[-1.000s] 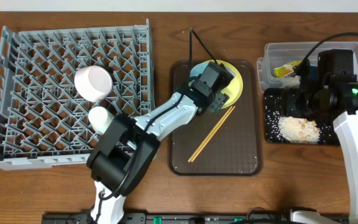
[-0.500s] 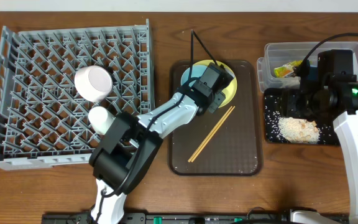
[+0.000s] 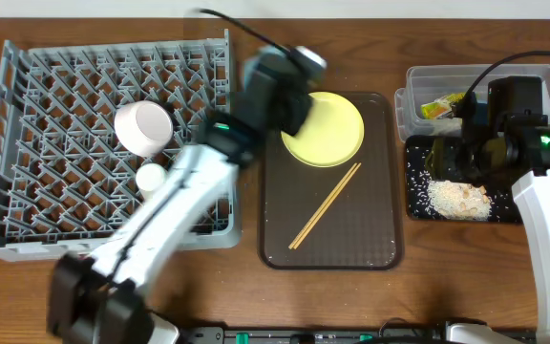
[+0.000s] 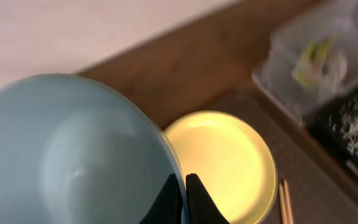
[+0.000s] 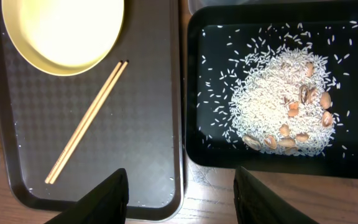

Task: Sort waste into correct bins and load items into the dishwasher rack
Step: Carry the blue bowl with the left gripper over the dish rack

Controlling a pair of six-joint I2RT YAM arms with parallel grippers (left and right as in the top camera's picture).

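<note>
My left gripper (image 4: 183,178) is shut on the rim of the light blue bowl (image 4: 67,155), holding it in the air. From overhead that arm (image 3: 275,81) is a blur between the grey dishwasher rack (image 3: 65,115) and the plate. The yellow-green plate (image 3: 325,128) lies bare on the brown tray (image 3: 370,239), with the chopsticks (image 3: 326,204) beside it. A white bowl (image 3: 143,127) and a white cup (image 3: 151,178) sit in the rack. My right gripper (image 5: 180,198) is open and holds nothing, hanging over the seam between the brown tray and the black tray (image 5: 194,93) of rice (image 5: 278,106).
A clear tub (image 3: 533,81) at the back right holds the yellow-green wrapper (image 3: 439,108). The black tray sits just in front of it. Bare wooden table shows along the front edge and between the trays.
My left gripper has shut on the blue bowl's rim and lifted it off the plate, swinging up and left towards the rack. The right arm has stayed still.
</note>
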